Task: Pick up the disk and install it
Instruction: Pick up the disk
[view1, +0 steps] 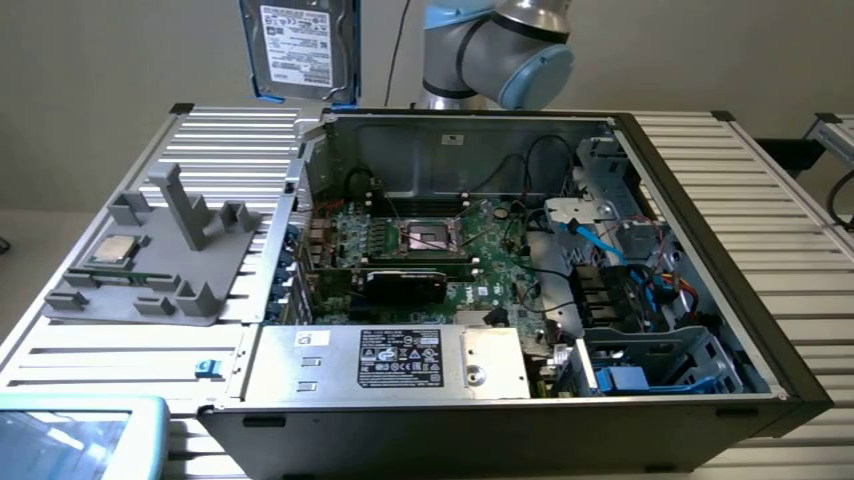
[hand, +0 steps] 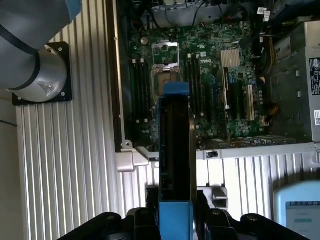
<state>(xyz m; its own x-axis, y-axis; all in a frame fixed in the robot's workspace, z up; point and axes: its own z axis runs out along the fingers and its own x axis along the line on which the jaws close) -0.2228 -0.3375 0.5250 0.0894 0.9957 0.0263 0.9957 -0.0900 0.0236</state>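
Observation:
The disk (view1: 302, 45) hangs high in the air behind the open computer case's back left corner, its white barcode label facing the exterior camera and its blue carrier frame (view1: 350, 60) along the edges. In the wrist view the disk (hand: 176, 150) appears edge-on, dark with blue carrier ends, above the case wall and the motherboard (hand: 210, 75). My gripper (hand: 176, 212) is shut on the disk, with a black finger (hand: 150, 200) pressed against each flat side.
The open computer case (view1: 707, 230) lies on a ribbed metal table (view1: 227, 140). Inside are the motherboard (view1: 441, 240), a labelled grey power-supply box (view1: 387, 362) and a drive cage (view1: 654, 365). A grey fixture (view1: 160, 260) holds a square processor chip (view1: 112, 252). The arm's base (hand: 40, 80) is bolted beside the case.

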